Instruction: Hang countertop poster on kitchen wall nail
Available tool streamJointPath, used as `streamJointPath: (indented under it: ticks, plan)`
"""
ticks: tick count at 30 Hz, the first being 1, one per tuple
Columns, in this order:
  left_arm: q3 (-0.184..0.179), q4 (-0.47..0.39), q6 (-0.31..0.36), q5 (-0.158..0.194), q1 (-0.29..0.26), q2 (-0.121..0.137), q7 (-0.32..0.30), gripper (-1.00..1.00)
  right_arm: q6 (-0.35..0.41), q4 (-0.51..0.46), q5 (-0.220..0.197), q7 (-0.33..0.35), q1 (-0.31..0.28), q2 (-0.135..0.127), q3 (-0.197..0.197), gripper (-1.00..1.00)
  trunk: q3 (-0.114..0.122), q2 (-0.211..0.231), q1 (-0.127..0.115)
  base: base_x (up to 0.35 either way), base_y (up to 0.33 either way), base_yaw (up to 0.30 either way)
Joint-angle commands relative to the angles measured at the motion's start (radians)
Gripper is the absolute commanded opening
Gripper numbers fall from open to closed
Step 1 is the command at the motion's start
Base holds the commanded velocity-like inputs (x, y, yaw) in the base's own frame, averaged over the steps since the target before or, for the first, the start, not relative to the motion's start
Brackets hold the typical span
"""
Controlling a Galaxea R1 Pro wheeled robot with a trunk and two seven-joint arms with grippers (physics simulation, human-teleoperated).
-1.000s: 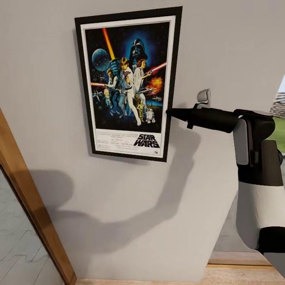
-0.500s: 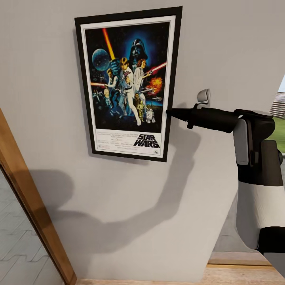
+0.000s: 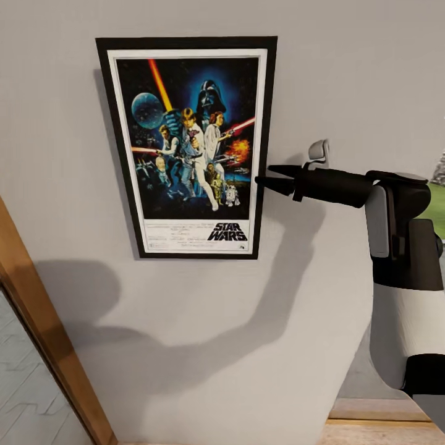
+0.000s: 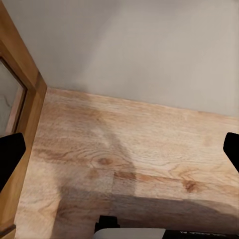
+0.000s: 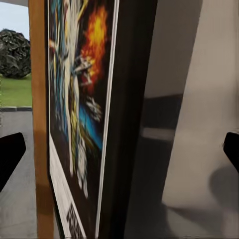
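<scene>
On the wall, poster (image 3: 187,147) released—right end effector (image 3: 267,175) opened.

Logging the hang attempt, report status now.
Right gripper open beside poster's edge. Poster flat on grey wall. Left gripper open over wood floor. No obstruction seen.

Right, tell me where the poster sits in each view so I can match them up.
Head view: the poster hangs flat on the grey wall, upper left of centre, with the right claw open just off its right edge.
Left wrist view: not in it; wooden floor and wall.
Right wrist view: seen edge-on, its black frame down the middle.
Shared landmark: the wooden door frame, beside the poster's far edge in the right wrist view.
</scene>
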Motion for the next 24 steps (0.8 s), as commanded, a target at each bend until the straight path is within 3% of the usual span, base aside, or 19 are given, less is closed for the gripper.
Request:
streamJointPath:
  ticks: [1,9,24]
  plan:
    - [0.002,0.0,0.001,0.009,0.0,0.0,-0.008,1.0,0.013,0.0,-0.002,0.002,-0.001,0.0,0.0,1.0,-0.001,-0.001,0.0,0.011,0.0,0.0]
    - [0.002,0.0,0.001,0.009,0.0,0.0,-0.008,1.0,0.049,0.0,-0.001,0.002,-0.001,-0.001,-0.001,1.0,-0.001,-0.001,0.0,-0.011,-0.009,0.0]
    - [0.002,-0.002,0.001,0.009,0.0,0.0,-0.008,1.0,0.053,0.0,-0.002,0.003,0.0,-0.001,-0.001,1.0,-0.001,-0.001,0.0,-0.164,-0.033,0.0]
